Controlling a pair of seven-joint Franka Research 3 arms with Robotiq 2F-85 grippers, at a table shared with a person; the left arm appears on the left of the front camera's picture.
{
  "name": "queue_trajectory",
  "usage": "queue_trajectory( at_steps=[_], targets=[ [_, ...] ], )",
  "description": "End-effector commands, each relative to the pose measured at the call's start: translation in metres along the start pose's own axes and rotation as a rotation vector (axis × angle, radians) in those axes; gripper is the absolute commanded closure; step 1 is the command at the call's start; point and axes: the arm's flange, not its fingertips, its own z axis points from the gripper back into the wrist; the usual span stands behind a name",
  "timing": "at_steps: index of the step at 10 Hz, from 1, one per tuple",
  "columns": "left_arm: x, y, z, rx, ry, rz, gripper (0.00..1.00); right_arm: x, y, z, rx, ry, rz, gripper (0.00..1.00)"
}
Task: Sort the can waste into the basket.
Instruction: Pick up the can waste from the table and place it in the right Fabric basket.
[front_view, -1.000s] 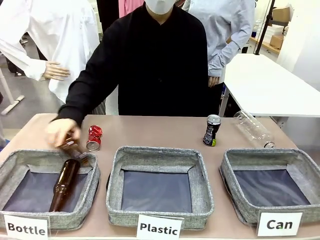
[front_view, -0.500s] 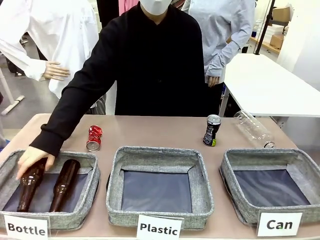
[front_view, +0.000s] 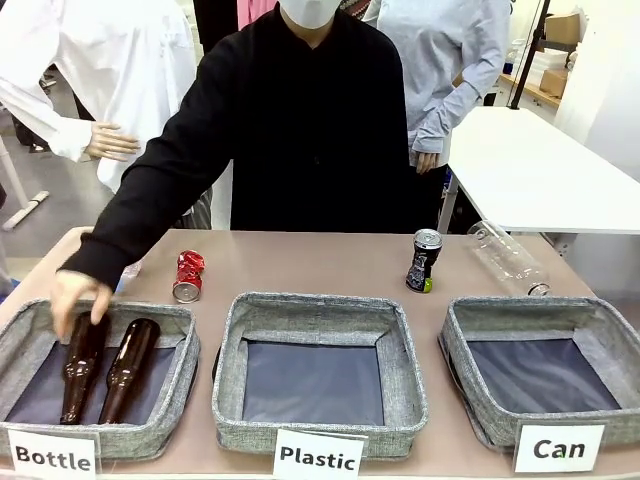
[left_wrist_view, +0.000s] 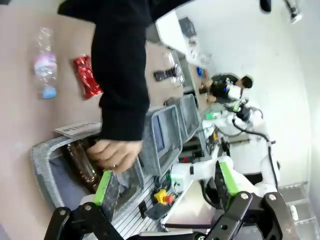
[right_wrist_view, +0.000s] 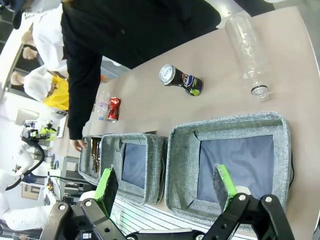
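The crushed red can (front_view: 188, 276) lies on the table behind the left bin, and it also shows as the red can (left_wrist_view: 87, 76) and the red can (right_wrist_view: 114, 109). The slim black can (front_view: 424, 260) stands upright behind the gap between the middle and right bins; the black can (right_wrist_view: 181, 79) is seen from above. The grey "Can" basket (front_view: 540, 312) sits front right with nothing in it. My right gripper (right_wrist_view: 165, 186) hovers open above the basket (right_wrist_view: 182, 165). My left gripper (left_wrist_view: 166, 182) is open, high over the left bin.
A person's hand (front_view: 80, 295) is at the left one of two brown bottles (front_view: 128, 365) in the "Bottle" bin (front_view: 190, 350). The "Plastic" bin (front_view: 315, 305) stands in the middle. A clear plastic bottle (front_view: 508, 258) lies back right. A small labelled bottle (left_wrist_view: 45, 62) lies near the red can.
The person lowered a second brown bottle into the "Bottle" bin beside the first, and the hand is now at its base. Both cans and my right gripper stayed put; my left gripper moved a little.
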Motion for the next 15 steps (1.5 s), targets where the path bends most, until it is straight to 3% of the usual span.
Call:
queue_trajectory(
  at_steps=[1, 3, 4, 7, 9, 11, 12, 13, 14, 15],
  targets=[
    [0.003, 0.003, 0.005, 0.014, 0.017, 0.002, 0.00, 0.002, -0.001, 0.000, 0.027, -0.012, 0.022, 0.00],
    [-0.014, 0.002, 0.039, 0.007, -0.098, -0.001, 0.00, 0.002, -0.001, 0.000, 0.027, -0.012, 0.022, 0.00],
    [-0.020, -0.007, 0.032, 0.035, -0.082, -0.028, 0.00, 0.002, -0.001, 0.000, 0.027, -0.012, 0.022, 0.00],
    [0.006, -0.052, -0.061, 0.256, 0.075, -0.097, 0.00, 0.002, -0.001, 0.000, 0.027, -0.012, 0.022, 0.00],
    [0.030, -0.074, -0.146, 0.440, 0.246, -0.143, 0.00, 0.002, -0.001, 0.000, 0.027, -0.012, 0.022, 0.00],
    [0.040, -0.075, -0.222, 0.622, 0.305, -0.164, 0.00, 0.002, -0.001, 0.000, 0.027, -0.012, 0.022, 0.00],
    [0.040, -0.074, -0.228, 0.635, 0.304, -0.163, 0.00, 0.002, -0.001, 0.000, 0.027, -0.012, 0.022, 0.00],
    [0.038, -0.056, -0.302, 0.819, 0.332, -0.178, 0.00, 0.002, -0.001, 0.000, 0.027, -0.012, 0.022, 0.00],
    [0.038, -0.048, -0.326, 0.866, 0.339, -0.195, 0.00, 0.002, -0.001, 0.000, 0.027, -0.012, 0.022, 0.00],
    [0.038, -0.052, -0.332, 0.837, 0.316, -0.201, 0.00, 0.002, -0.001, 0.000, 0.027, -0.012, 0.022, 0.00]
  ],
)
